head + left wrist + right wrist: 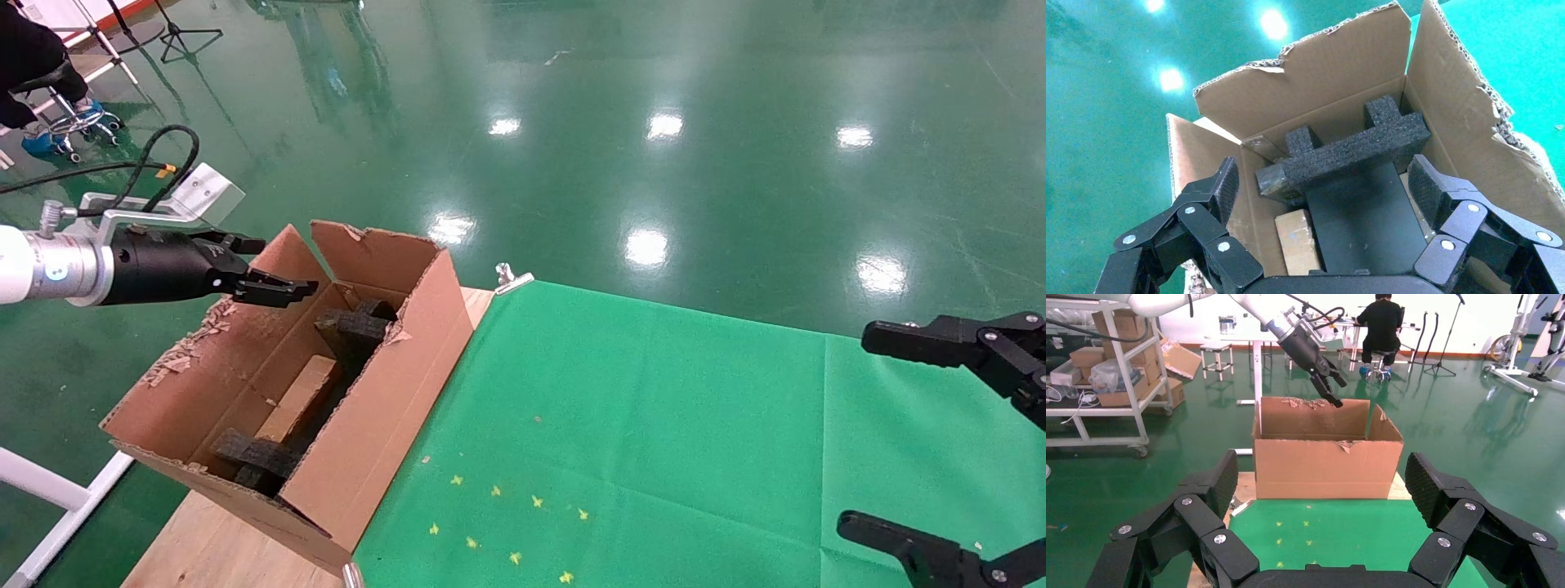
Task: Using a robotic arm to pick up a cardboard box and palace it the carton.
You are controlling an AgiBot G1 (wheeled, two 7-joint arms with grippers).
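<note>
Right gripper hangs wide open and empty over the green-clothed counter. Only the left wrist view looks down into the carton: cardboard box on its floor beside black foam, under the left gripper, fingers apart, holding nothing. Glossy green floor all around.
</note>
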